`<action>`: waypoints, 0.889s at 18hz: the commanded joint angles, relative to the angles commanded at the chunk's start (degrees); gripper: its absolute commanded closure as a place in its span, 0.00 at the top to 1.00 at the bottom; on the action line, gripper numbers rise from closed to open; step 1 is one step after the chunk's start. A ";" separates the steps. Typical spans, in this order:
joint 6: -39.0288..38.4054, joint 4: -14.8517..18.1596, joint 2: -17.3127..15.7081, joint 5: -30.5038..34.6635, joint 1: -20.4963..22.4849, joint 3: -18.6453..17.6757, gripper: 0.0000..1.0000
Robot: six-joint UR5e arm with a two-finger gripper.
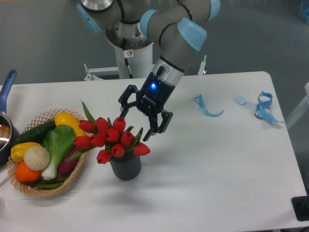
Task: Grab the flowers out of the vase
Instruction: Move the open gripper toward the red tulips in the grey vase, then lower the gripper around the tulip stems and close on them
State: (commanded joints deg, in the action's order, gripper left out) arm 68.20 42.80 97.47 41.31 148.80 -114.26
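Note:
The flowers (110, 138), a bunch of red tulip buds with green leaves, stand in the vase (126, 167), a short dark grey ribbed cylinder left of the table's middle. My gripper (133, 124) hangs tilted just above and behind the bunch, its two black fingers spread open. One fingertip (121, 113) is near the top bud, the other fingertip (146, 136) is near the right-hand buds. It holds nothing.
A wicker basket (44, 186) with vegetables and fruit, including a green-and-white leafy vegetable (57, 145), sits left of the vase. A pot with a blue handle (7, 92) is at the left edge. Blue ribbon pieces (207, 107) (264, 107) lie at the right rear.

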 joint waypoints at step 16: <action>-0.52 -1.06 3.25 0.09 -3.69 1.58 1.00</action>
State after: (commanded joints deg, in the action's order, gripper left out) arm 67.68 41.75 100.72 41.40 145.11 -112.68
